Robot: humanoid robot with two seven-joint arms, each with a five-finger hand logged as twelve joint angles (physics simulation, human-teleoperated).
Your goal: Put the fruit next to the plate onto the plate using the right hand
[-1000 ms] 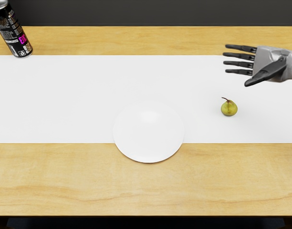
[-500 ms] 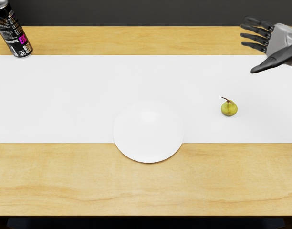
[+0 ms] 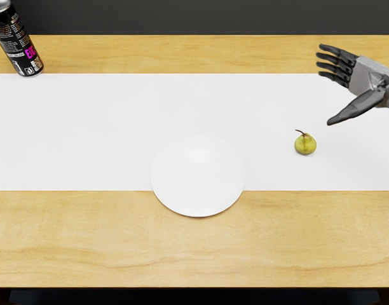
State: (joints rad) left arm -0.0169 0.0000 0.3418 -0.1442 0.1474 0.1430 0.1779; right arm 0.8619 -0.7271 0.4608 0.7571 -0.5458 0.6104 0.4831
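Note:
A small green pear (image 3: 305, 143) with a short stem lies on the white runner, to the right of the round white plate (image 3: 197, 175). The plate has nothing on it. My right hand (image 3: 339, 86) hangs at the right edge, up and to the right of the pear and well apart from it. Its fingers (image 3: 331, 60) are spread and the thumb points down-left; it holds nothing. The left arm does not show.
A black can (image 3: 16, 39) with pink and white print stands tilted at the far left corner. A white runner (image 3: 86, 133) crosses the wooden table (image 3: 194, 241) from side to side.
The right hand first drew back up and to the right, then came back down and a little left toward the pear. The pear and the plate have not moved.

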